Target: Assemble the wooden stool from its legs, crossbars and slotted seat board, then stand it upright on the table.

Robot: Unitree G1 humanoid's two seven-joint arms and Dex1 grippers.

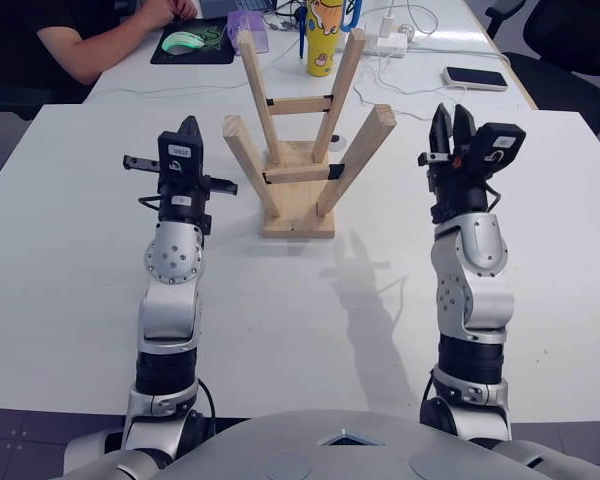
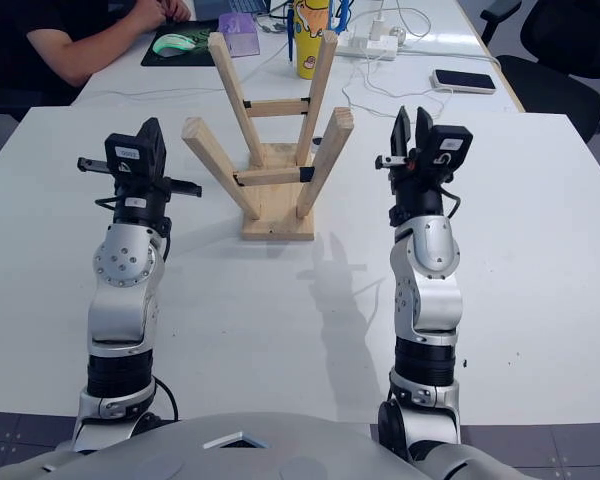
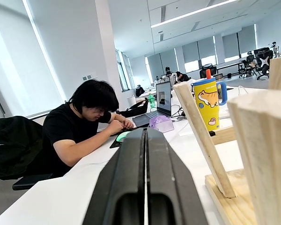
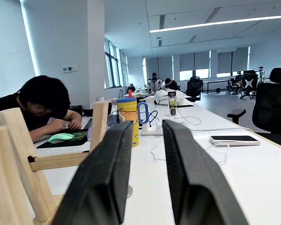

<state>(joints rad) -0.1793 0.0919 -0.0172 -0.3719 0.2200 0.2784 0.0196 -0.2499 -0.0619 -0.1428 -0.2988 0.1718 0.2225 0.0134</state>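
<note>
The stool (image 1: 298,160) rests upside down, seat on the surface (image 1: 80,260), between the arms. Left claw (image 1: 189,128) closed, right claw (image 1: 450,115) parted, both empty. Best to grip opposite legs, then turn it over slowly.

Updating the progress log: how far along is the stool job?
Done: legs and crossbars look joined to the seat board. In hand: nothing; the left gripper is shut on nothing, the right gripper open, flanking the stool. Left: the stool rests seat-down, legs up, so it needs turning upright on the table.
</note>
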